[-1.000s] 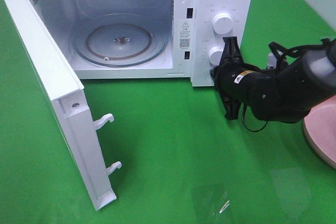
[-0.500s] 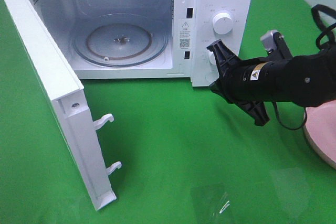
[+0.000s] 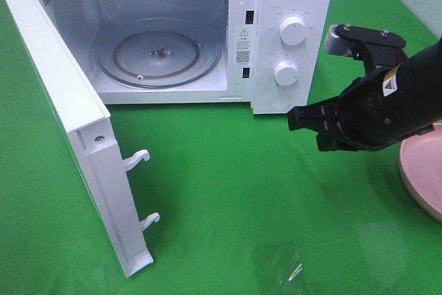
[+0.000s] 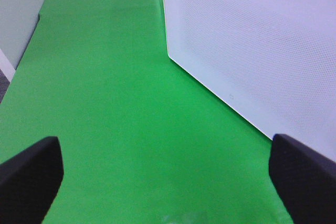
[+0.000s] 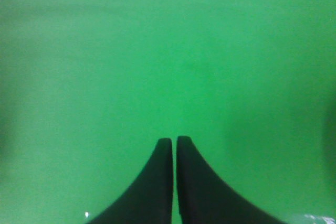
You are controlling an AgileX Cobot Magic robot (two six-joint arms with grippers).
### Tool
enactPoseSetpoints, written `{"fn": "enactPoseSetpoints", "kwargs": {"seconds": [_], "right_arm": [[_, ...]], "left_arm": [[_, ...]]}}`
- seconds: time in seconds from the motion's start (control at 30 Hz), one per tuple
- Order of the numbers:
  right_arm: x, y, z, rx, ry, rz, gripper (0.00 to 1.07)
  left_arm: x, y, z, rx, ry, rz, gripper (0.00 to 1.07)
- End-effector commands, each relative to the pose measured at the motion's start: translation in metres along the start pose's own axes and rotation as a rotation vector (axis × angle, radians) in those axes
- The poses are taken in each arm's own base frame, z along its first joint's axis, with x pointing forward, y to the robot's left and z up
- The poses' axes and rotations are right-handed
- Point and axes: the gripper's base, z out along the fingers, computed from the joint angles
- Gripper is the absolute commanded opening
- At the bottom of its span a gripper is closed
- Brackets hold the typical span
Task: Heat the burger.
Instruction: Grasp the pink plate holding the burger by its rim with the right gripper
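Observation:
The burger is out of view in every frame. The white microwave stands at the back with its door swung wide open to the left. Its glass turntable is bare. My right gripper hovers over the green cloth just in front of the microwave's control panel, below the lower knob. In the right wrist view the right gripper is shut with nothing between its fingers. My left gripper is open over the green cloth beside the door's outer face.
A slice of a round pink plate shows at the right edge, partly behind my right arm. The upper knob sits above the lower one. Two door latches stick out from the open door's edge. Green cloth covers the table.
My right arm has pulled back from the microwave's lower knob, turned its wrist and swung to the right. The lower knob is now uncovered. The left arm has not visibly moved.

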Motion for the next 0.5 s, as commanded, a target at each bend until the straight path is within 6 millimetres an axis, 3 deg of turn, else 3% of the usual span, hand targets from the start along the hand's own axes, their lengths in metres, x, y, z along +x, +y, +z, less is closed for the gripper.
{"fn": "enactPoseSetpoints", "kwargs": {"seconds": [0.03,0.17,0.5], "right_arm": [[-0.002,-0.002,-0.015,0.024,0.039,-0.099,0.06],[-0.009,-0.001,-0.04,0.043,0.091,-0.21,0.08],[-0.022,-0.001,-0.07,0.097,0.139,-0.245,0.1]], "left_arm": [[0.002,-0.001,-0.002,0.002,-0.02,-0.004,1.0],[0.002,-0.001,-0.002,0.002,-0.02,-0.004,1.0],[0.002,-0.001,-0.002,0.002,-0.02,-0.004,1.0]]}}
